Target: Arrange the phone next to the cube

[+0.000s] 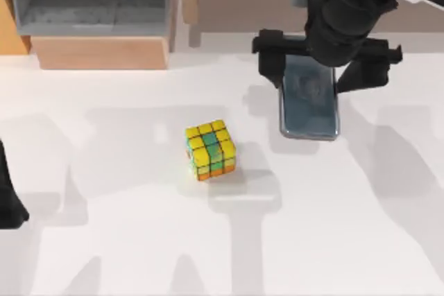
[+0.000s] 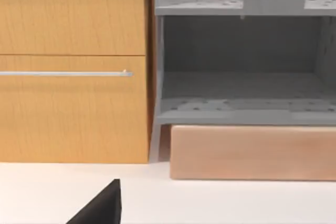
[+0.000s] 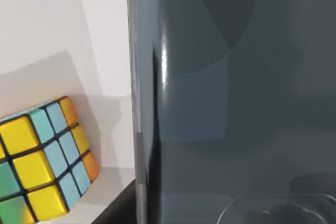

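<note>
At the table's (image 1: 104, 240) 9 o'clock edge the left arm sits parked, and whether its gripper is spread or closed cannot be told. Just left of centre the cube (image 1: 210, 149) rests on the white surface, standing apart from the phone (image 1: 309, 105), which lies at 2 o'clock from it with its long axis running 12 to 6. Over the phone's far end the right gripper (image 1: 310, 60) hangs with its fingers spread to either side of the phone.
</note>
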Robot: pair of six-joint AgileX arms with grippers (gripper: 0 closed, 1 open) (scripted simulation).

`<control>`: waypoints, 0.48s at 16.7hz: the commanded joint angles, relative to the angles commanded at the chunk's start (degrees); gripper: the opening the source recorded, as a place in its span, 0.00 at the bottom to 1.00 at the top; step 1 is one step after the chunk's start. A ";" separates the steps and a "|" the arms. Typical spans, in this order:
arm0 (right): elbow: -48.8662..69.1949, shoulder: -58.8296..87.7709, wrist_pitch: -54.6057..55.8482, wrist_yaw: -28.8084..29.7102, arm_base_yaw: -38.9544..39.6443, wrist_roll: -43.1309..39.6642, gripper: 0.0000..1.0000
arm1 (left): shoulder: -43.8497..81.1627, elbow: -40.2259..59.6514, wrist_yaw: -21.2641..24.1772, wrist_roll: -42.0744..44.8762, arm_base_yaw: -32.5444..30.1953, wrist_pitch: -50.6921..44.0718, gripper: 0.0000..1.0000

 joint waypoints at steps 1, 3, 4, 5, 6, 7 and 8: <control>-0.41 0.62 0.70 -0.08 -0.02 -0.12 0.00 | 0.00 0.00 0.00 0.00 0.00 0.00 1.00; -1.35 2.08 2.02 -0.22 -0.08 -0.35 0.00 | 0.00 0.00 0.00 0.00 0.00 0.00 1.00; -1.93 2.95 2.60 -0.28 -0.11 -0.46 0.00 | 0.00 0.00 0.00 0.00 0.00 0.00 1.00; -2.54 3.86 3.16 -0.33 -0.14 -0.56 0.00 | 0.00 0.00 0.00 0.00 0.00 0.00 1.00; -3.24 4.87 3.66 -0.38 -0.17 -0.66 0.00 | 0.00 0.00 0.00 0.00 0.00 0.00 1.00; -4.01 5.95 4.10 -0.41 -0.20 -0.74 0.00 | 0.00 0.00 0.00 0.00 0.00 0.00 1.00; -4.83 7.09 4.50 -0.44 -0.23 -0.82 0.00 | 0.00 0.00 0.00 0.00 0.00 0.00 1.00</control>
